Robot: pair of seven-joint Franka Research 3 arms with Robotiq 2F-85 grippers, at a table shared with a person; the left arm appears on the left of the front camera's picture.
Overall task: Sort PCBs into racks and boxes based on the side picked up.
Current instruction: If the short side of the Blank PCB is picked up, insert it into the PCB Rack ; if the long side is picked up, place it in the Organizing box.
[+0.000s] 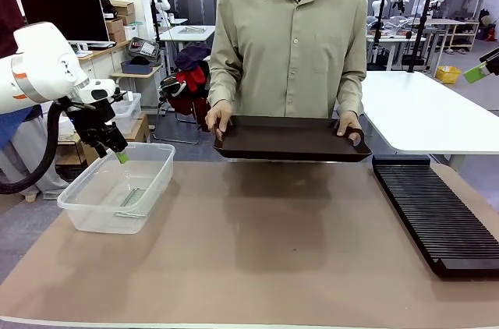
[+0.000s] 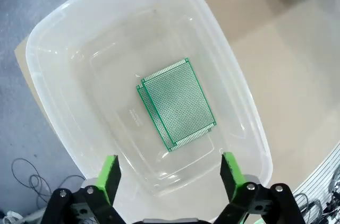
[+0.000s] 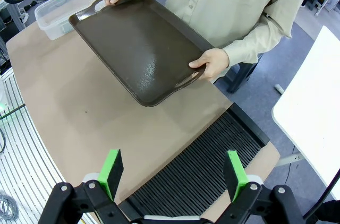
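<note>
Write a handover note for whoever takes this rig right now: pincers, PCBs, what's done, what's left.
Left pincer: open, holding nothing, above the clear tub at the table's left.
Right pincer: open, holding nothing, above the black slotted rack at the table's right.
PCBs: two green boards stacked, slightly offset, flat on the tub's bottom.
Rack: no board seen in the slots.
Person: both hands hold the dark brown tray over the far edge of the table; nothing lies on it.
Done: both boards are in the tub.
Left: probably nothing, unless the person brings more boards.
</note>
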